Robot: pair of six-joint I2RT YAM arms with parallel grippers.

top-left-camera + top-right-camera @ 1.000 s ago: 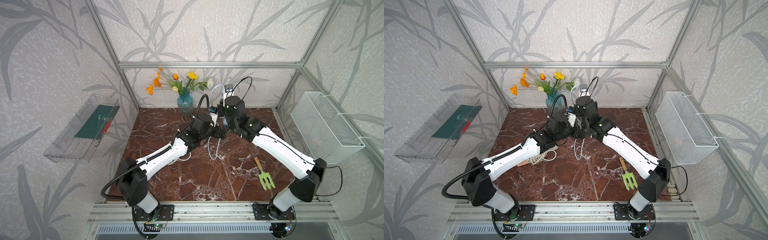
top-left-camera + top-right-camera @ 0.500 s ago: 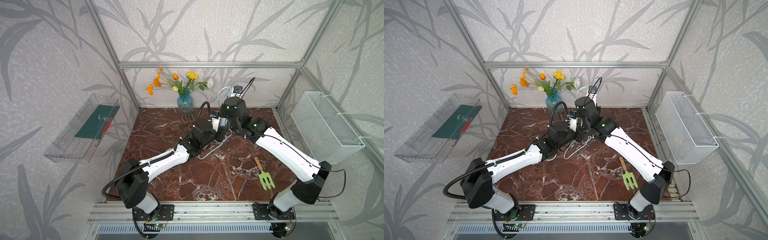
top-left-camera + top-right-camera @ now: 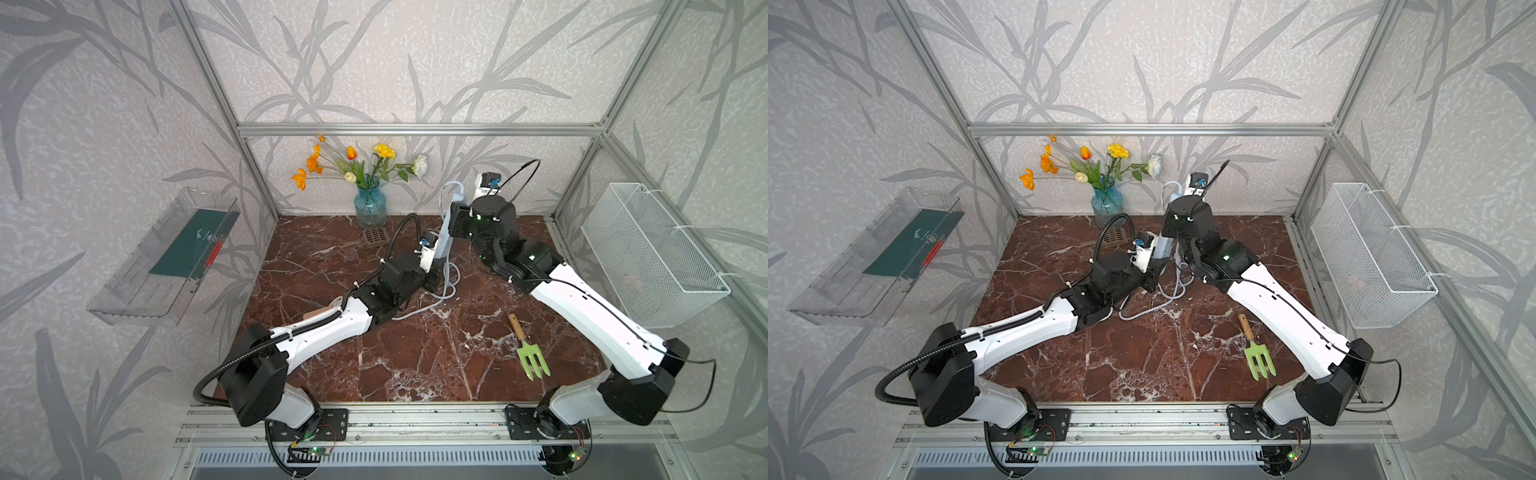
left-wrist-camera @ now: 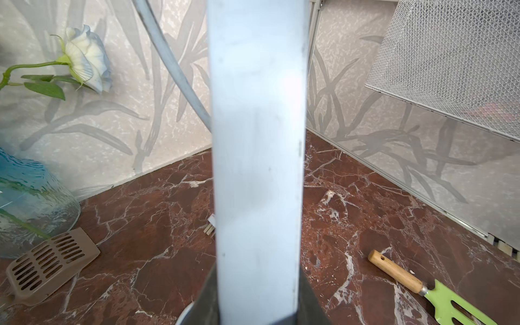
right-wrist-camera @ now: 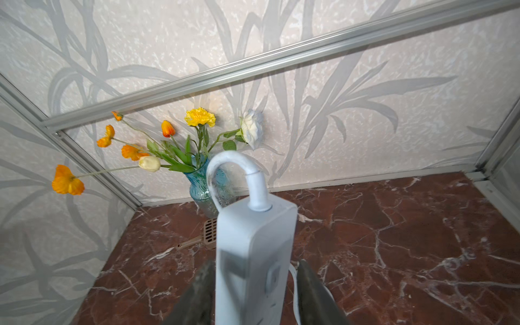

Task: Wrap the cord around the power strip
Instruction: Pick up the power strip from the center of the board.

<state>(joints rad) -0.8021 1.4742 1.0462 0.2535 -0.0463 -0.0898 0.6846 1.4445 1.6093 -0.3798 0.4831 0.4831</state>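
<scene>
The white power strip (image 3: pixel 445 237) (image 3: pixel 1165 246) stands nearly upright at the back middle of the table. My left gripper (image 3: pixel 432 276) (image 4: pixel 257 277) is shut on its lower end, and both fingers press its sides in the left wrist view. My right gripper (image 3: pixel 456 220) (image 5: pixel 256 264) straddles the upper part and is open: one finger lies against the strip and the other stands clear of it. The grey-white cord (image 3: pixel 448 286) (image 3: pixel 1174 286) arches out of the strip's top end (image 5: pixel 225 163) and lies in loose loops on the table below. Its plug (image 4: pixel 209 226) rests on the marble.
A blue vase of flowers (image 3: pixel 370 205) and a brown slotted scoop (image 3: pixel 376 237) stand just behind and left of the strip. A green hand fork (image 3: pixel 530 355) lies front right. A wire basket (image 3: pixel 648 249) hangs on the right wall and a clear shelf (image 3: pixel 166 257) on the left wall.
My left gripper moved in and shut on the strip's lower end. The strip stayed nearly upright. My right jaws have widened off the strip.
</scene>
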